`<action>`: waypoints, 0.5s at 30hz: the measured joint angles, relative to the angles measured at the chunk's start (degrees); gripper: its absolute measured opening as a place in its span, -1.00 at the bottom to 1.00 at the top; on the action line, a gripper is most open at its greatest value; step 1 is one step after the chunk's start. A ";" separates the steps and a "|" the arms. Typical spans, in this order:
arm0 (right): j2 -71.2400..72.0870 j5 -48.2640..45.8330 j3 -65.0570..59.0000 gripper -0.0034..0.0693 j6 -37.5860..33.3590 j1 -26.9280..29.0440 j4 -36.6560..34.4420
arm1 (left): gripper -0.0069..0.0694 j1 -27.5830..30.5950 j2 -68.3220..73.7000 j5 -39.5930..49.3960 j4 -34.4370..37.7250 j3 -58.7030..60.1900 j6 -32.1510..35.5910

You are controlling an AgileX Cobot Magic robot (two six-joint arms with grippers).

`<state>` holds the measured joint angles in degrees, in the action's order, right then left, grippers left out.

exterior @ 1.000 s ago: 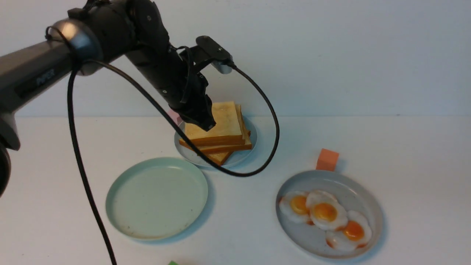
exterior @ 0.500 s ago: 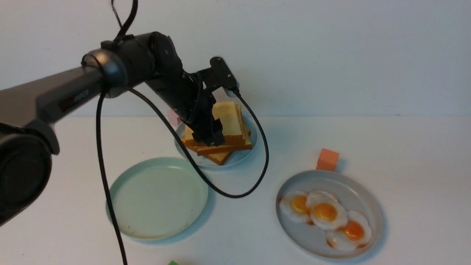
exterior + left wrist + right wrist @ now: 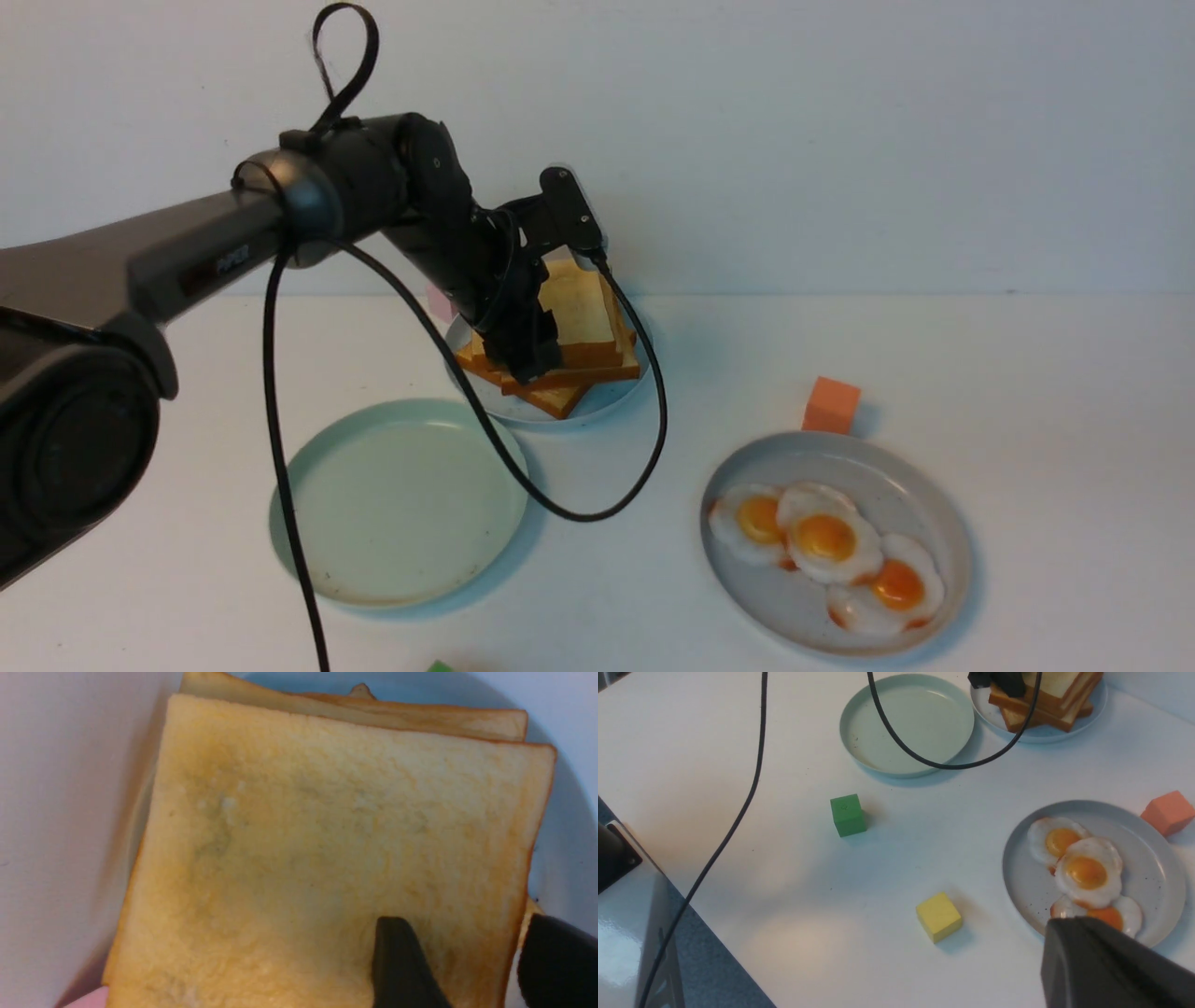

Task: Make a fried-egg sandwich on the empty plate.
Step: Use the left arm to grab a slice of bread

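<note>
Progress nil: mint plate point(image 3: 308, 560) bare. My left fingers point(image 3: 402, 961) straddle the top toast point(image 3: 327, 835) edge, spread; right fingers point(image 3: 1111, 966) pressed together.

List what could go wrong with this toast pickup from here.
1. The left gripper straddles only one edge of the top slice. Held so near the crust, the slice may sag or slip out.
2. The stack below sits skewed, so a deep finger might lift or drag a second slice.
3. The black cable loops low beside the mint-green plate and could sweep across it during the carry.
</note>
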<state>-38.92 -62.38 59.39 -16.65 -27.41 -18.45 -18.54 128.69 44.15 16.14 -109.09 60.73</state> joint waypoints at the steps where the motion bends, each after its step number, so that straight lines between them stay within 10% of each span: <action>1: 0.00 0.00 0.00 -0.85 0.00 0.00 0.15 | -0.07 0.00 0.04 -0.12 0.01 0.00 0.00; 8: 0.00 0.00 0.00 -0.84 0.00 0.00 0.45 | -0.76 -0.11 0.28 -0.25 -0.83 -0.11 0.36; 15: 0.00 0.00 0.00 -0.82 0.00 0.00 0.63 | -0.79 -0.25 -0.93 -0.24 -1.11 -0.11 0.36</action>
<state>-38.92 -62.38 59.39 -16.65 -27.41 -17.82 -18.79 127.76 43.91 15.03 -109.20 61.09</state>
